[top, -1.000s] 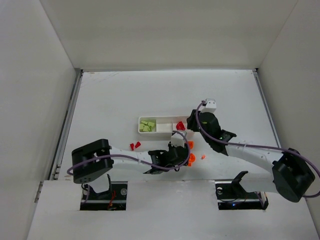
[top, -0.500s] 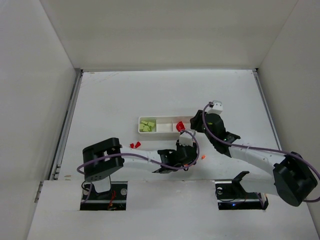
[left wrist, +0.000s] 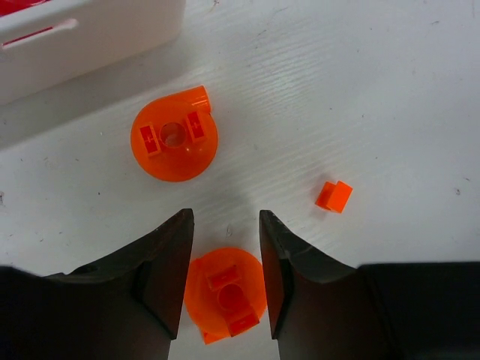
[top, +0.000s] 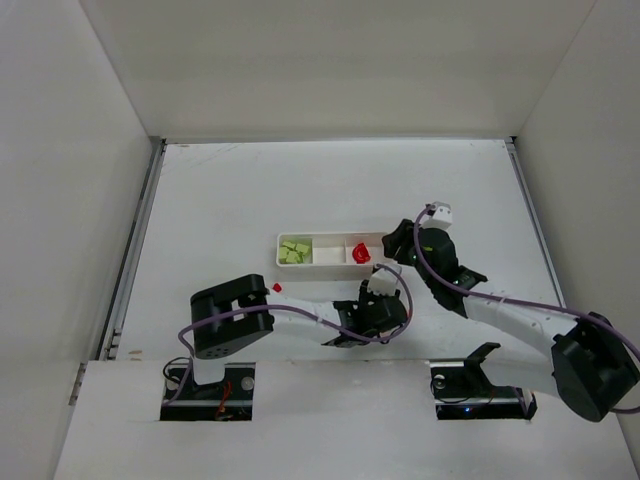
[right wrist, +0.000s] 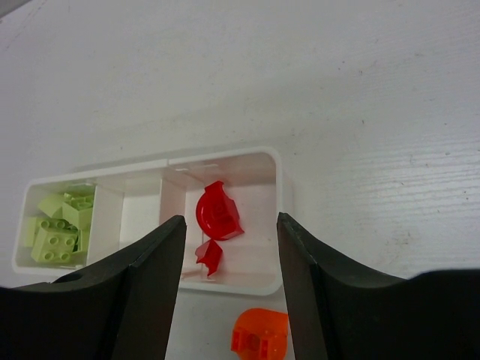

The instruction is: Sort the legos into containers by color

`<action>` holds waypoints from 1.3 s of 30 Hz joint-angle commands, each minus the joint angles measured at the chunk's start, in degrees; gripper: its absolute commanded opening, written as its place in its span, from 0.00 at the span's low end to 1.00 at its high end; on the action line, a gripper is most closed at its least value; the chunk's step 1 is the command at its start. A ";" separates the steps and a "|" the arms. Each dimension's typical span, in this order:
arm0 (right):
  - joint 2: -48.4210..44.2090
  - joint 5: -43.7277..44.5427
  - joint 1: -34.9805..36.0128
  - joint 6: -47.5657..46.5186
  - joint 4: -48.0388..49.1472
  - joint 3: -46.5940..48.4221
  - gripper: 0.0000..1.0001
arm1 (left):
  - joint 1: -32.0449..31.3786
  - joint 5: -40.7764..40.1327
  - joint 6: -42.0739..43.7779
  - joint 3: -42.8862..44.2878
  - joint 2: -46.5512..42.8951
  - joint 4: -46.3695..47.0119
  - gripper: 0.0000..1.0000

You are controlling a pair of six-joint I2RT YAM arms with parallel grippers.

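- The left hand (left wrist: 225, 223) is down at the white counter (left wrist: 390, 90). Its fingers are partly open on either side of a flat round orange plastic lego (left wrist: 225, 289), bottom middle of its wrist view. It doesn't look squeezed yet, more like lined up for the pinch.
- A second round orange lego (left wrist: 174, 136) lies just above that one, close to the corner of the shallow white plastic tray (left wrist: 97, 34). A tiny orange square brick (left wrist: 334, 196) sits off to the right.
- The right hand (right wrist: 229, 221) hangs over the tray's right end with its fingers spread and nothing in them. My guess is it's parked there to stay out of the left arm's way.
- In the tray, the pale green bricks (right wrist: 56, 229) are in the left compartment and the middle one is bare. A round red piece (right wrist: 217, 211) and a little red brick (right wrist: 208, 256) are in the right one, so I reckon the orange goes in the middle.
- One small red lego (top: 275, 287) is out on the counter, lower left of the tray in the top view.
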 commanded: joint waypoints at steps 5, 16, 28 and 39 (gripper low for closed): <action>-0.01 -0.87 -0.25 0.72 3.86 -0.03 0.58 | -0.44 -2.17 2.09 2.16 0.42 -0.81 0.34; 1.22 -0.88 -0.25 0.28 3.94 0.50 0.58 | -2.55 -2.60 1.21 -1.54 -4.86 -1.95 0.37; 2.27 -1.14 -0.07 0.02 3.68 1.03 0.60 | -4.66 -4.80 1.03 -0.05 -2.57 -5.82 0.26; 1.31 -0.70 -0.07 0.02 3.86 0.59 0.60 | -4.66 -8.40 2.70 0.57 -5.81 -6.70 0.12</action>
